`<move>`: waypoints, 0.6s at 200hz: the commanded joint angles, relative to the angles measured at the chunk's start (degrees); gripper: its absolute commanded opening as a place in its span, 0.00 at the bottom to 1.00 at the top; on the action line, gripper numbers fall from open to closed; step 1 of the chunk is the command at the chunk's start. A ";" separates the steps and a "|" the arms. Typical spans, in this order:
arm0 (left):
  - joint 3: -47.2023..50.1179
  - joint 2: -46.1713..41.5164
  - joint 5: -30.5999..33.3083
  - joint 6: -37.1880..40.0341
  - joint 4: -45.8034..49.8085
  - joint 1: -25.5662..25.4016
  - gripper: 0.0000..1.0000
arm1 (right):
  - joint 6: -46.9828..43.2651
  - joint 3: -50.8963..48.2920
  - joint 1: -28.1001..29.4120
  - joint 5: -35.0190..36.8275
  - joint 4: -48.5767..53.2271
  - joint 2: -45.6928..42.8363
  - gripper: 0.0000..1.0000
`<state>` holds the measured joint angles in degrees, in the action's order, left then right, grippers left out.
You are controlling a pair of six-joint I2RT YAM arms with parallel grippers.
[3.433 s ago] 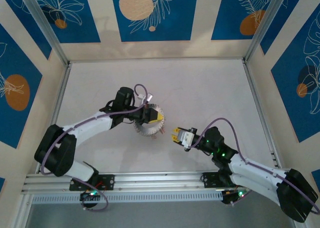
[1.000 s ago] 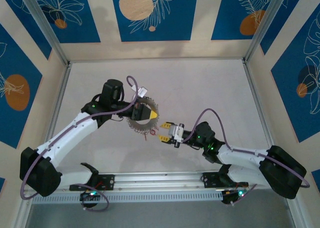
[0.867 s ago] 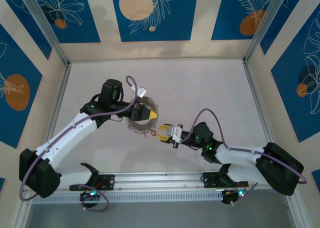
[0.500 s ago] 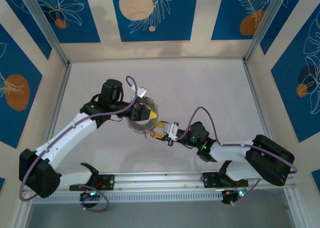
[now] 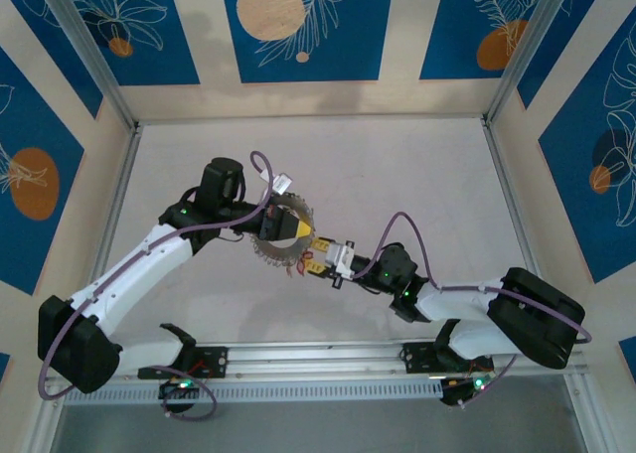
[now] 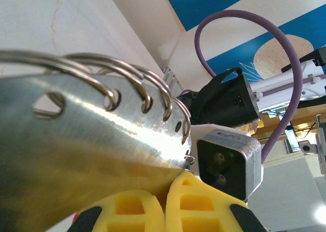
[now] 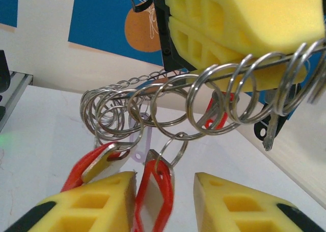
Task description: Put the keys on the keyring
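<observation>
My left gripper [image 5: 301, 232] is shut on the keyring [image 5: 270, 246], holding it off the table; in the left wrist view its yellow fingers [image 6: 137, 211] clamp the silvery plate [image 6: 86, 135] with wire loops along its rim. In the right wrist view those loops [image 7: 204, 107] hang in a row under the left gripper's yellow fingers [image 7: 239, 23]. My right gripper [image 7: 164, 183] stands open just below them. A red key with a white window [image 7: 155, 201] dangles from a small ring between its fingers, beside the left one. Another red key [image 7: 94, 163] and a pale lilac one [image 7: 140, 140] hang further left.
The right arm's wrist camera block [image 6: 226, 158] sits right in front of the left gripper. The pale table [image 5: 397, 175] is bounded by a metal rail [image 5: 298, 359] at the near edge and patterned blue walls [image 5: 298, 26] around.
Over the last second my right gripper has moved left, up to the keyring's near edge. The left arm lifted the ring earlier and has since held still.
</observation>
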<state>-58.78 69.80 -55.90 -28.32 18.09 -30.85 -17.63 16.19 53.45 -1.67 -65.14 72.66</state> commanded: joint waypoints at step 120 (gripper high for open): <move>3.41 -0.47 3.74 5.24 -2.17 3.43 0.00 | 0.24 0.80 -2.66 -2.57 23.78 -16.09 0.00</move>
<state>-57.39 69.80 -53.56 -24.51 19.05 -28.34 -17.41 16.14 51.83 -4.45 -51.94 62.41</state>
